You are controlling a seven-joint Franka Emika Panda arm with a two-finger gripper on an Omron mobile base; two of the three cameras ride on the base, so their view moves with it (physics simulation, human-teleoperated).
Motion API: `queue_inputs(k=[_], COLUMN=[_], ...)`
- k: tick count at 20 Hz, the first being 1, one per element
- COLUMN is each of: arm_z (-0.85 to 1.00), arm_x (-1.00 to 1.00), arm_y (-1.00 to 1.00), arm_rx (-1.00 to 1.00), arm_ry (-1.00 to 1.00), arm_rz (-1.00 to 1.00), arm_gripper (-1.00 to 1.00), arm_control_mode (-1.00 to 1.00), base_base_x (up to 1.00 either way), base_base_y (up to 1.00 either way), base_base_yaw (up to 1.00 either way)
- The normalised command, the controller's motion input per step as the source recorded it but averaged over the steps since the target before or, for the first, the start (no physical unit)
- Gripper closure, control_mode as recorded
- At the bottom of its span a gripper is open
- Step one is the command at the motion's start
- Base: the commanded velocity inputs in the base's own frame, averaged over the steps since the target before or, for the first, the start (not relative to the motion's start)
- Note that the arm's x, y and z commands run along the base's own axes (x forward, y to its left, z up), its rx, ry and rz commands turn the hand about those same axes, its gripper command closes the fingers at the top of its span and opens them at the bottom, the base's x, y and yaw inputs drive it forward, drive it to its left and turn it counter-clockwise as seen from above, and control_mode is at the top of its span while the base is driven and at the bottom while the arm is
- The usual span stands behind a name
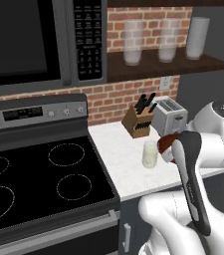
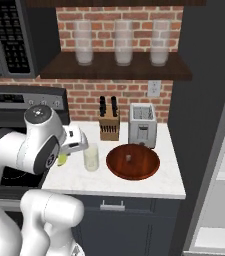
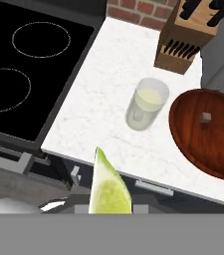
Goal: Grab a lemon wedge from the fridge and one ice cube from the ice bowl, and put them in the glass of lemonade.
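— What did your gripper (image 3: 109, 206) have?

— It was pinching the lemon wedge (image 3: 108, 187), above the counter's (image 3: 98, 124) front edge.

— And your glass of lemonade (image 3: 146, 103)?

— Ahead of the fingers, slightly right, upright on the marble. The ice bowl (image 3: 208, 132) sat just beside it, farther right, one ice cube (image 3: 206, 117) inside.

— Anything crowding you?

— The knife block (image 3: 185, 42) and toaster (image 2: 142, 125) stood beyond; the stovetop (image 3: 29, 69) lay left.
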Motion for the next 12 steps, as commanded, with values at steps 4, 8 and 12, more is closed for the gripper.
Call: queue_inputs(k=[4, 8, 12], arm_z=[0.00, 0.00, -0.11], arm_x=[0.23, 0.14, 0.05], arm_y=[0.00, 0.00, 0.00], arm_rx=[0.00, 0.00, -0.15], arm_ry=[0.00, 0.01, -0.01], arm_rz=[0.00, 0.00, 0.14], arm_gripper=[1.00, 1.00, 1.00], arm_control_mode=[-1.00, -1.00, -1.00], base_base_x=[0.00, 0.00, 0.00], base_base_y=[0.00, 0.00, 0.00], base_base_yaw=[0.00, 0.00, 0.00])
